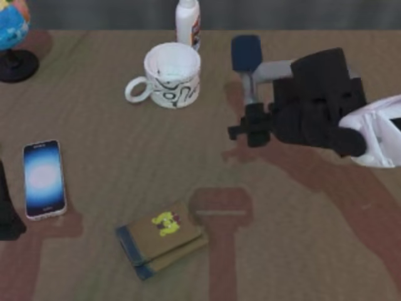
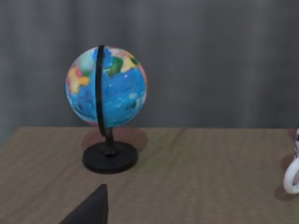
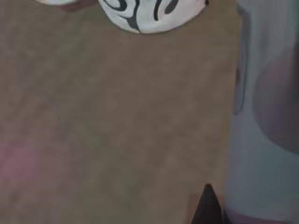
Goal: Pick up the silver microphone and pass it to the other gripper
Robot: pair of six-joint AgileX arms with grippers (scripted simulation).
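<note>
the right gripper [image 1: 250, 128] is seen at the top view's upper right, closed around the handle of the silver microphone [image 1: 247, 63], whose lower end is hidden beneath the black fingers. the left gripper [image 1: 7, 216] is cut off at the left edge, so whether it is open cannot be told. the globe [image 2: 106, 88] is shown whole only in the left wrist view, and no writing on the mug [image 1: 170, 75] can be read.

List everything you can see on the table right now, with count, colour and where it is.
Silver microphone: one, grey handle, dark blue head, far right of centre, at the right hand.
Mug: one, white with black pattern, far centre.
Bottle: one, white, behind the mug.
Globe: one, mostly blue, black stand, far left corner.
Phone: one, lit blue screen, left side.
Folded cloth: one, tan and blue, near centre.
Right hand: black, beside the microphone handle.
Left hand: black, left edge, parked.
</note>
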